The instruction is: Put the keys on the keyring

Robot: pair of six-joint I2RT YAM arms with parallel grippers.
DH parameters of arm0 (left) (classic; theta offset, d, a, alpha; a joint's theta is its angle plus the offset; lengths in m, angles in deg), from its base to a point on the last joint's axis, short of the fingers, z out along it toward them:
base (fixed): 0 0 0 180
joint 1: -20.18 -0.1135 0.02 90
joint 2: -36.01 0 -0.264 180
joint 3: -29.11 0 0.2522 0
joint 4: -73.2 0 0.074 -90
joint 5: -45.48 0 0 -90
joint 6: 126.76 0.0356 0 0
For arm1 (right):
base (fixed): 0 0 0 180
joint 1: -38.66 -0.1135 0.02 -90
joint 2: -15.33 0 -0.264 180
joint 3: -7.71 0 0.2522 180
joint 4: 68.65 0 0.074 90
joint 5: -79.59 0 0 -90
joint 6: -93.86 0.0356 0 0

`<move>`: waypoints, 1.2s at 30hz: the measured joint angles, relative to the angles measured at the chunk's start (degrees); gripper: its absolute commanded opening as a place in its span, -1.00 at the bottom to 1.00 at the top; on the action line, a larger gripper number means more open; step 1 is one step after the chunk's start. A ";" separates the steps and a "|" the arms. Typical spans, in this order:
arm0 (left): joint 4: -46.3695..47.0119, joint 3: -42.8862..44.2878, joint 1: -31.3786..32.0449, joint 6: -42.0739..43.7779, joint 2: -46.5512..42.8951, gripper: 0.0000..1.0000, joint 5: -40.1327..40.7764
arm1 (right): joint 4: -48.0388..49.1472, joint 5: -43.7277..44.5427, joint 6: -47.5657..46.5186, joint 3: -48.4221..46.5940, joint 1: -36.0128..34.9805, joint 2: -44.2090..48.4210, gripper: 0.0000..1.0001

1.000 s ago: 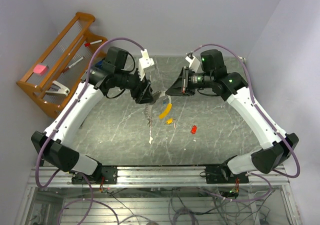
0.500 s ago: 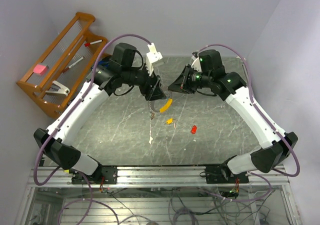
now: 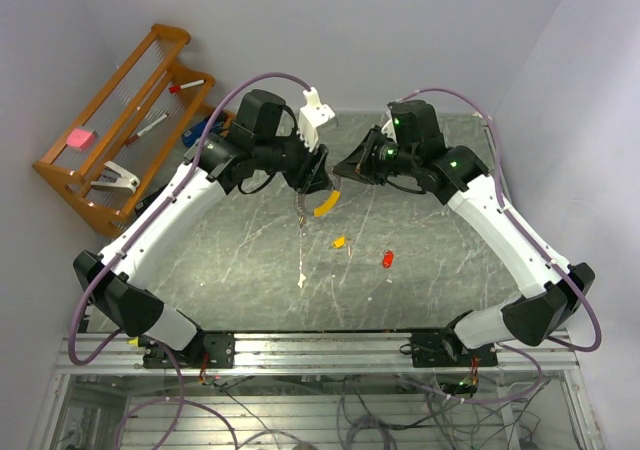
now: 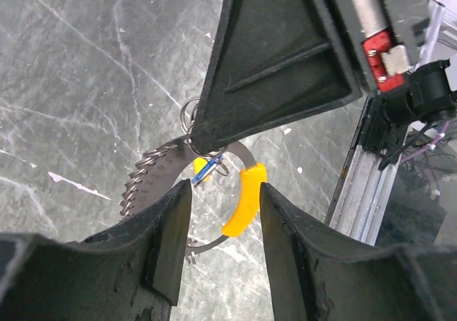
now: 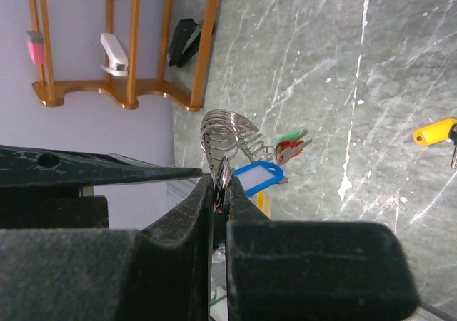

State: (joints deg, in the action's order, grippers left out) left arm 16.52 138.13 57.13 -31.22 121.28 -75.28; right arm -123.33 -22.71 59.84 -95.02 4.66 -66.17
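The keyring [image 3: 326, 205] hangs above the table's middle, a silvery band with small rings and a curved yellow piece [image 4: 243, 203]. My right gripper [image 5: 221, 182] is shut on its small rings [image 5: 223, 137]. A blue-tagged key [image 5: 257, 175] and green and red keys [image 5: 290, 144] dangle from it. My left gripper [image 4: 223, 214] is open, its jaws on either side of the yellow piece with a gap on the left. In the top view the left gripper [image 3: 315, 180] and right gripper [image 3: 345, 168] nearly meet. An orange-yellow key [image 3: 339, 241] and a red key [image 3: 387, 259] lie loose on the table.
A wooden rack [image 3: 110, 120] with a stapler and pens stands at the back left against the wall. A small white scrap [image 3: 301, 282] lies on the grey marbled table [image 3: 230, 260] toward the near edge. A metal rail [image 4: 371, 171] runs along the table's edge.
The left gripper has swung right and farther back, closing in on the right gripper, and its jaws have narrowed around the yellow piece. The right gripper stays shut on the rings.
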 measured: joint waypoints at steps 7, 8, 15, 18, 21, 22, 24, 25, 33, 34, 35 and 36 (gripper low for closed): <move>0.15 0.00 0.13 -0.04 0.17 0.06 2.56 | 1.31 0.20 0.81 -0.72 -0.42 0.00 -1.00; 0.17 0.00 0.13 -0.04 0.22 0.06 2.69 | 1.42 0.17 0.85 -0.72 -0.48 0.00 -1.00; 0.26 0.02 0.26 0.00 1.36 -0.04 3.56 | 2.10 0.74 1.22 -0.70 -0.79 0.00 -1.00; 0.26 0.04 0.33 0.02 1.81 -0.37 3.67 | 2.40 0.81 1.33 -0.70 -0.83 0.00 -1.00; 0.24 0.04 0.35 0.13 2.08 -0.57 3.85 | 2.75 0.24 1.46 -0.70 -0.96 0.00 -1.00; 0.22 0.04 0.39 0.17 2.08 -0.61 3.93 | 2.99 0.04 1.46 -0.70 -1.01 0.00 -1.00; 0.22 0.09 0.39 0.24 2.08 -0.68 4.02 | 3.41 -0.26 1.49 -0.70 -1.07 0.00 -1.00; 0.17 0.22 0.39 0.31 2.08 -0.71 4.02 | 3.56 -0.35 1.49 -0.70 -1.07 0.00 -1.00; -0.17 1.05 0.44 0.90 2.08 -0.59 4.22 | 4.26 -0.76 1.49 -0.66 -1.07 0.00 -1.00; -0.24 1.11 0.44 0.94 2.08 -0.47 4.26 | 4.26 -0.74 1.49 -0.66 -1.07 0.00 -1.00; -0.31 1.20 0.44 1.07 2.08 -0.41 4.37 | 4.26 -0.72 1.46 -0.66 -1.07 0.00 -1.00; -0.50 1.44 0.44 1.07 2.08 -0.36 4.61 | 4.26 -0.63 1.46 -0.66 -1.07 0.00 -1.00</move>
State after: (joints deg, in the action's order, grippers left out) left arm 16.02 139.57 57.57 -30.14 123.36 -70.67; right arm -119.07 -23.34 61.31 -95.68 3.59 -66.17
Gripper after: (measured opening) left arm 0.249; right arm 0.036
